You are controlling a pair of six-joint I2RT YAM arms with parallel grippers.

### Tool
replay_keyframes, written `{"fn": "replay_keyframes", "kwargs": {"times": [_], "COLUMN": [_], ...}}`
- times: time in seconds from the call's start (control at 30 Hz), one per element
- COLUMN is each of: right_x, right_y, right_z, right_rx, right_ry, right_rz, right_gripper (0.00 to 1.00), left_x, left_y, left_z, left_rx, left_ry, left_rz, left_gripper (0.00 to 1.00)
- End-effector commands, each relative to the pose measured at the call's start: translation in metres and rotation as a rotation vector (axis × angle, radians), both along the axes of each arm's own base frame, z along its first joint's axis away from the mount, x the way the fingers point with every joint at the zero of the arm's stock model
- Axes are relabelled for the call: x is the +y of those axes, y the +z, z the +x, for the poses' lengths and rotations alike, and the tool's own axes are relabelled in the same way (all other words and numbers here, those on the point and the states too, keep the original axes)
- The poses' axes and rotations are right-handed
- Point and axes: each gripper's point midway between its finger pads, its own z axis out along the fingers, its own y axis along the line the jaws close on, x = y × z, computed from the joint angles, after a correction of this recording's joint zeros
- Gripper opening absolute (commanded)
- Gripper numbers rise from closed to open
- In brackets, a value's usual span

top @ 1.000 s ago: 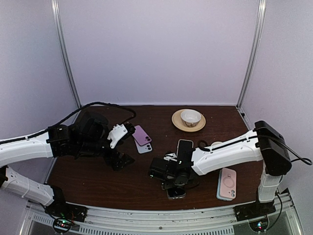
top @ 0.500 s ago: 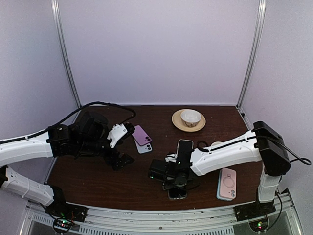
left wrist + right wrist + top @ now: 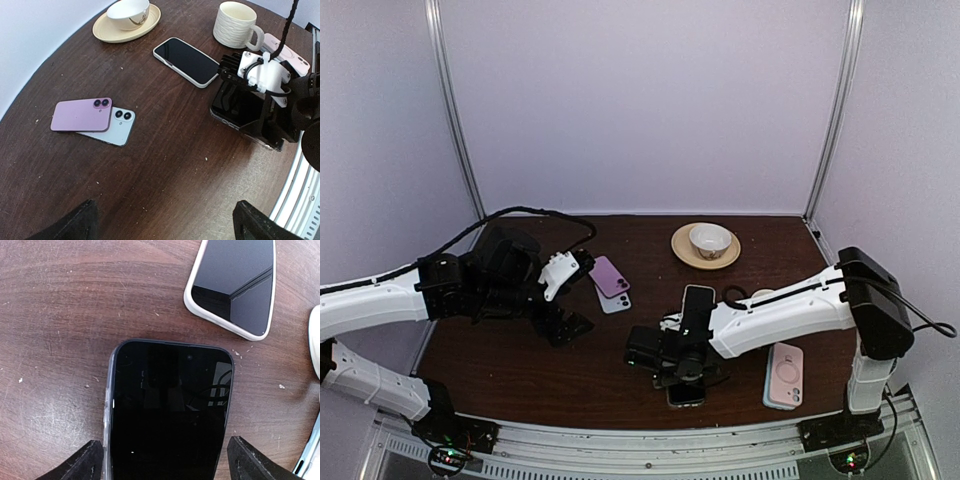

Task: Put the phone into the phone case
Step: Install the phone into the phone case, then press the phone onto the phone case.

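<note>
Dark wooden table [image 3: 150,165]: saucer [image 3: 107,30] at the back. Left of it, pale blue phone [image 3: 112,131]; nearer, white-edged phone [image 3: 186,61], black phone [image 3: 167,415]; right and nearer, mug [image 3: 235,22], pink case [image 3: 784,374].

Bowl [image 3: 710,238] on saucer [image 3: 678,244], far centre-right of table [image 3: 520,370]. Mug [image 3: 231,30] near-right of saucer. Two phones overlap left of centre, upper phone [image 3: 609,274] lying partly on lower phone [image 3: 618,301]. Face-up phone [image 3: 697,298] at centre, between overlapped pair and mug. Near phone [image 3: 167,410] flat at near edge, centre, between spread fingers of right gripper [image 3: 682,368]. Phone case [image 3: 783,375] right of near phone, apart. Left gripper [image 3: 165,225] near-left of overlapped pair.
</note>
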Motion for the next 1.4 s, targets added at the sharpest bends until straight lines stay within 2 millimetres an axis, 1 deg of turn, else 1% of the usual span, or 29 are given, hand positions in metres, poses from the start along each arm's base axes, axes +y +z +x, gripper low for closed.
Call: {"fn": "replay_keyframes", "kwargs": {"times": [0.0,0.03,0.17,0.23,0.3,0.33,0.4,0.43,0.5,0.6,0.67,0.8,0.87,0.93,0.97,1.03,1.1,1.27,1.37], "right_x": [0.0,-0.001,0.002,0.002,-0.004,-0.01,-0.024,-0.03,-0.032,-0.023,-0.018,-0.025,-0.025,-0.023,-0.02,-0.014,-0.013,-0.016,-0.02], "right_y": [0.011,0.013,0.039,0.048,0.051,0.052,0.052,0.05,0.043,0.027,0.02,0.004,-0.005,-0.01,-0.012,-0.015,-0.019,-0.026,-0.031], "right_z": [0.008,0.008,0.007,0.004,-0.003,-0.006,-0.012,-0.014,-0.019,-0.029,-0.032,-0.035,-0.038,-0.04,-0.042,-0.044,-0.048,-0.056,-0.063], "right_rx": [-0.029,-0.028,-0.034,-0.003,0.048,0.062,0.079,0.085,0.103,0.153,0.167,0.181,0.201,0.217,0.225,0.242,0.257,0.276,0.288], "right_ry": [-0.009,-0.007,0.04,0.071,0.088,0.085,0.067,0.053,0.04,0.039,0.027,-0.014,-0.017,-0.017,-0.011,-0.001,0.007,0.016,0.034], "right_rz": [-0.012,-0.013,0.015,0.05,0.076,0.081,0.09,0.1,0.149,0.237,0.289,0.303,0.293,0.292,0.297,0.301,0.285,0.22,0.137], "right_gripper": [0.9,0.9,0.87,0.84,0.81,0.78,0.68,0.61,0.53,0.48,0.45,0.38,0.3,0.18,0.15,0.14,0.13,0.11,0.1], "left_x": [-0.002,-0.002,-0.002,-0.002,-0.002,-0.001,-0.002,-0.001,-0.001,-0.001,-0.001,-0.001,-0.001,-0.001,-0.001,-0.001,-0.001,-0.001,-0.001], "left_y": [0.018,0.018,0.014,0.012,0.01,0.009,0.009,0.009,0.008,0.007,0.006,0.006,0.007,0.007,0.007,0.007,0.007,0.007,0.008], "left_z": [0.004,0.004,0.005,0.006,0.007,0.007,0.007,0.007,0.008,0.008,0.008,0.007,0.007,0.006,0.006,0.006,0.006,0.006,0.006], "left_rx": [-0.024,-0.023,-0.017,-0.014,-0.011,-0.011,-0.013,-0.014,-0.015,-0.013,-0.012,-0.01,-0.008,-0.008,-0.007,-0.007,-0.009,-0.009,-0.011], "left_ry": [0.005,0.005,0.008,0.01,0.01,0.009,0.008,0.009,0.01,0.01,0.01,0.009,0.006,0.004,0.003,0.002,0.002,0.002,0.002], "left_rz": [-0.047,-0.047,-0.038,-0.029,-0.019,-0.014,-0.014,-0.014,-0.011,-0.007,-0.002,-0.001,-0.004,-0.006,-0.005,-0.004,-0.004,-0.003,-0.004], "left_gripper": [0.98,0.98,0.98,0.98,0.97,0.97,0.97,0.98,0.98,0.98,0.97,0.98,0.98,0.98,0.97,0.98,0.98,0.98,0.97]}}
